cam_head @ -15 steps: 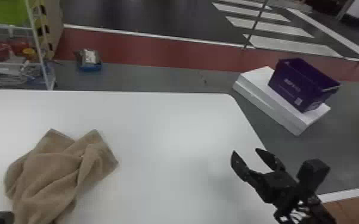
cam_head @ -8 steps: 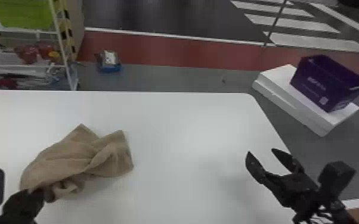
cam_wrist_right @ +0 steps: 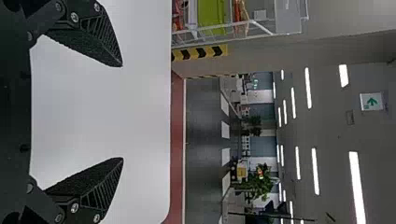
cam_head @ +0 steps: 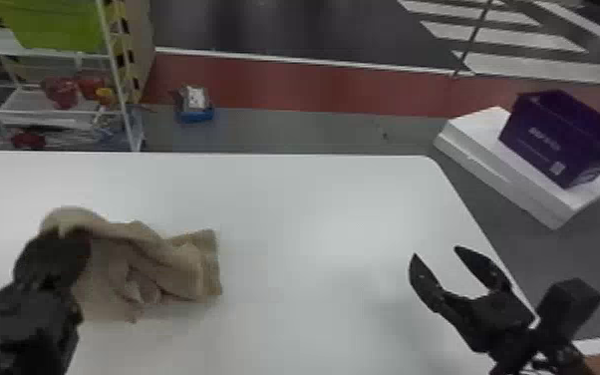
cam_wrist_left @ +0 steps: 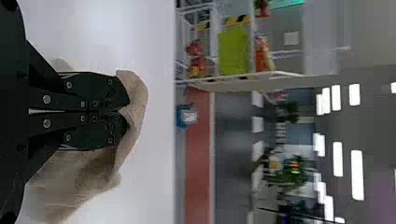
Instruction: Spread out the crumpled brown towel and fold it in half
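In the head view my left gripper is at the left, holding up the left part of the crumpled brown towel. The rest of the towel hangs and lies in folds to its right, on the white table. In the left wrist view my left gripper is shut on the towel, the cloth bulging past the fingertips. Over the table's right side my right gripper stands open with nothing held; the right wrist view has the same gripper with its fingers wide apart.
Beyond the table's right edge, a purple basket sits on white boxes on the floor. A wire shelf with a green bin stands behind at the left. A small blue box lies on the floor behind the table.
My left gripper has moved up and inward, lifting the towel's left part, which was lying flat. The head view has turned slightly left. My right gripper stays open over the table's right side.
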Controlling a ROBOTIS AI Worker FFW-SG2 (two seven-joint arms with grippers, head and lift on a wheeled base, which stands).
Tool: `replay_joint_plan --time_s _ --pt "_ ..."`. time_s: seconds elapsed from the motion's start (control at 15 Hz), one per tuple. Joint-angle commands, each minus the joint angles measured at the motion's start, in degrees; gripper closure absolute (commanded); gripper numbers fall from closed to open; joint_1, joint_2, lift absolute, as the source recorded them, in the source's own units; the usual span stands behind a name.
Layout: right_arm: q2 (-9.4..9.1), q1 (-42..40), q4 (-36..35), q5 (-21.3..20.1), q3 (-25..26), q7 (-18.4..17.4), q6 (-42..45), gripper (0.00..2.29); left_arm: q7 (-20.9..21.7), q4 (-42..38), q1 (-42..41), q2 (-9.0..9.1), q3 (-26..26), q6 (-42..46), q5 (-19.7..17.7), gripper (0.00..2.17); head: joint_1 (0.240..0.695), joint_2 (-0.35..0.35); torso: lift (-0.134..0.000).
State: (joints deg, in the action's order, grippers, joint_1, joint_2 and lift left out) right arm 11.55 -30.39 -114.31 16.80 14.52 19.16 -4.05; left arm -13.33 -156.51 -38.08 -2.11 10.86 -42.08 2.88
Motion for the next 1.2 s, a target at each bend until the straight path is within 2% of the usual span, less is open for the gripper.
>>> replay_joint_plan --time_s 0.0,0.27,0.33,0.47,0.6,0.73,0.87,1.0,1.13 --pt "0.05 -0.19 -0.21 -0.71 -2.13 0.00 0.93 0.18 -0.03 5.51 -2.62 -0.44 -0.14 36.14 -0.94 1.77 0.695 -0.172 -0.123" --pt "0.05 -0.63 -0.21 -0.98 -2.83 0.00 0.93 0.18 4.54 5.78 -2.26 -1.06 0.04 36.14 -2.00 1.77 0.695 -0.139 -0.123" --pt "0.05 -0.81 -0.30 -0.98 -2.83 0.00 1.10 0.18 4.63 5.78 -1.91 -1.06 0.12 34.03 -1.91 1.77 0.695 -0.148 -0.123" --pt "0.05 -0.98 -0.65 -1.06 -2.92 0.35 1.28 0.18 4.63 5.34 -0.33 -1.06 0.12 24.19 -1.65 1.77 0.695 -0.153 -0.123" --pt "-0.03 -1.33 -0.83 -0.36 -3.71 4.66 4.27 0.18 4.63 5.87 0.37 -1.06 0.30 21.73 -1.56 1.77 0.695 -0.154 -0.123" --pt "-0.03 -1.33 -1.44 -0.45 -5.91 5.80 5.67 0.18 4.72 6.04 0.37 -1.06 0.47 21.55 -1.56 1.77 0.695 -0.128 -0.123" --pt "-0.03 -0.02 -1.44 -0.27 -8.63 11.16 5.32 0.19 4.72 5.87 0.37 -1.41 1.27 21.55 -0.85 1.77 0.695 -0.102 -0.123" --pt "-0.12 1.39 -1.35 -0.36 -11.27 14.33 4.44 0.19 5.16 5.95 0.37 -1.41 1.27 21.55 -0.85 1.77 0.695 -0.063 -0.123" --pt "-0.21 4.38 -0.12 1.22 -12.59 21.01 2.86 0.19 6.04 5.95 0.37 -1.50 1.35 21.55 -0.85 1.77 0.695 -0.003 -0.123"
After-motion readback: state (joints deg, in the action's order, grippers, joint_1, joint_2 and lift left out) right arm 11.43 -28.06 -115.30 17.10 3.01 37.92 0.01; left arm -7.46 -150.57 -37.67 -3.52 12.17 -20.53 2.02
